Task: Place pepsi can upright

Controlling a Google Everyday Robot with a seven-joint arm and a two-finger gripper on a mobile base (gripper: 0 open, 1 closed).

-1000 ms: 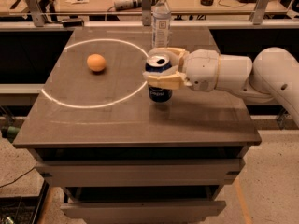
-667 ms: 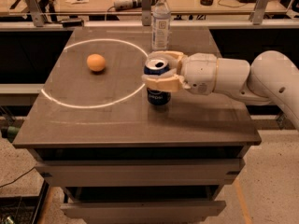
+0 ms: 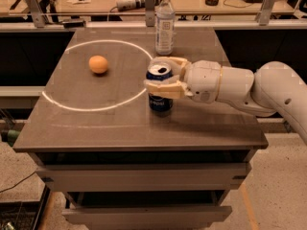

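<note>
The pepsi can (image 3: pixel 159 101) is blue with a silver top and stands upright on the brown table (image 3: pixel 96 128), just right of the white circle line. My gripper (image 3: pixel 163 76) reaches in from the right on the white arm. Its cream fingers (image 3: pixel 165 88) sit on both sides of the can's upper part, one in front and one behind. The can's base looks to rest on the table top.
An orange (image 3: pixel 98 64) lies inside the white circle at the left. A clear plastic bottle (image 3: pixel 165 24) stands upright behind the can, close to the gripper. A workbench with tools runs behind the table. The table's front edge is near the can.
The gripper and the can have shifted slightly to the left and the can still stands upright in the fingers' grasp.
</note>
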